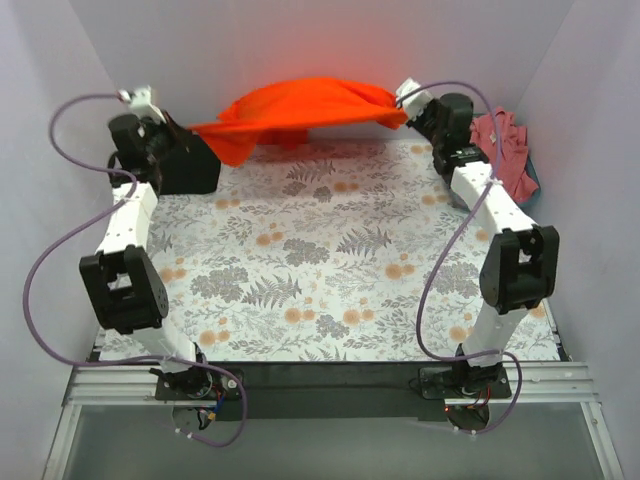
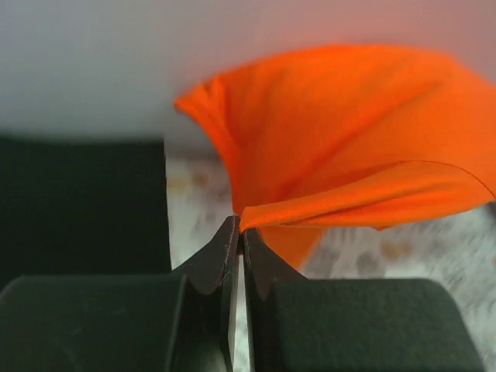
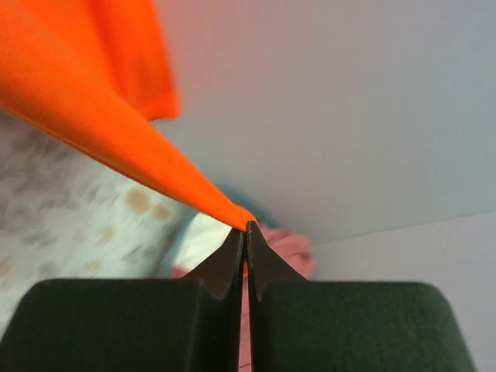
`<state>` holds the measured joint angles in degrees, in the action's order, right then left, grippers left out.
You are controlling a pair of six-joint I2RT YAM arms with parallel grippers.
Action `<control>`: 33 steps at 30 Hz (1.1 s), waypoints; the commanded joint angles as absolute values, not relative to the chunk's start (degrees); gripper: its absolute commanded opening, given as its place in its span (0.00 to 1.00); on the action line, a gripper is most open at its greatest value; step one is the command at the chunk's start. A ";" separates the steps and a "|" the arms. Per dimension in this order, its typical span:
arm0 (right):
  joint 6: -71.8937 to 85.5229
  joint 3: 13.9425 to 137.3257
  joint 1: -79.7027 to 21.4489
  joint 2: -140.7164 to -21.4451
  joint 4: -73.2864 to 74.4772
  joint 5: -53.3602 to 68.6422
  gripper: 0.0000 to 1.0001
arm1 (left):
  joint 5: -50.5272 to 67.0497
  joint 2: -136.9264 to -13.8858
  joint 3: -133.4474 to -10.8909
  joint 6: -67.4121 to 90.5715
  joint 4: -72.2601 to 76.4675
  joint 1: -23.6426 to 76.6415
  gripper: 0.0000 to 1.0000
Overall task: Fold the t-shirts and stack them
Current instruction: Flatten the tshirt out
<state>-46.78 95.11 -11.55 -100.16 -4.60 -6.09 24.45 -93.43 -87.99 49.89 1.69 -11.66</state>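
Top external: left gripper (image 1: 188,129) and right gripper (image 1: 404,116) pinch orange-red t-shirt (image 1: 300,103) aloft (middle sagging); pull evenly taut before lowering.

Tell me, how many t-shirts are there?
3. Orange t-shirt, held up between left gripper and right gripper; black t-shirt, folded, far left; pink t-shirt, far right. Others may be hidden.

The left tool (image 2: 238,232) pinches a corner of the orange-red t-shirt (image 2: 349,155), which billows above the floral table covering (image 2: 434,248).
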 commanded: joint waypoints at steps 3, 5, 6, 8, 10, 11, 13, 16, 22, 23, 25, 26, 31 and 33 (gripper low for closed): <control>-47.37 87.38 -11.34 -105.11 -7.56 -5.10 0.01 | 23.20 -97.82 -74.89 44.21 -0.35 -12.92 0.00; -48.25 85.62 -11.34 -105.64 -7.38 -5.19 0.01 | 23.64 -99.66 -74.00 44.21 -1.05 -13.01 0.00; -49.38 84.82 -11.34 -105.47 -7.12 -5.36 0.01 | 25.21 -100.36 -74.53 43.77 -1.92 -13.09 0.00; -50.71 82.10 -11.42 -104.86 -5.81 -5.71 0.01 | 25.84 -102.12 -77.32 43.86 -6.05 -13.36 0.00; -51.24 80.60 -11.34 -103.46 -4.58 -6.06 0.01 | 29.07 -102.66 -79.44 43.59 -10.08 -14.41 0.00; -51.50 80.16 -11.42 -102.75 -2.83 -5.89 0.01 | 29.53 -102.48 -81.37 43.51 -11.41 -14.59 0.00; -52.03 79.19 -11.43 -100.30 -1.50 -5.71 0.01 | 31.37 -101.61 -82.96 42.37 -15.01 -15.55 0.00; -53.08 77.96 -11.42 -96.87 2.09 -5.54 0.01 | 32.95 -98.45 -85.69 35.90 -22.19 -16.43 0.00; -55.63 70.33 -11.42 -87.03 9.48 -4.31 0.01 | 36.91 -90.63 -83.51 19.70 -43.64 -19.59 0.00; -56.42 68.92 -11.43 -85.45 10.19 -3.87 0.01 | 36.83 -88.96 -81.84 16.12 -45.33 -20.21 0.00; -57.30 64.17 -11.42 -80.96 12.64 -3.69 0.01 | 36.39 -84.74 -77.10 12.23 -51.29 -20.91 0.00; -57.91 62.42 -11.43 -79.47 13.53 -3.69 0.01 | 36.04 -83.51 -75.60 8.04 -52.98 -21.09 0.00; -61.25 51.53 -11.34 -70.15 18.27 -3.52 0.01 | 35.86 -77.18 -70.15 -5.43 -69.65 -21.09 0.00; -63.01 48.71 -11.34 -66.30 21.17 -3.43 0.01 | 34.81 -76.21 -68.83 -13.39 -77.38 -21.18 0.00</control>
<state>-58.92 51.92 -12.19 -71.07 15.75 -1.13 37.19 -79.29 -70.30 2.09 -61.67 -20.21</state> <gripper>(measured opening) 0.020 0.017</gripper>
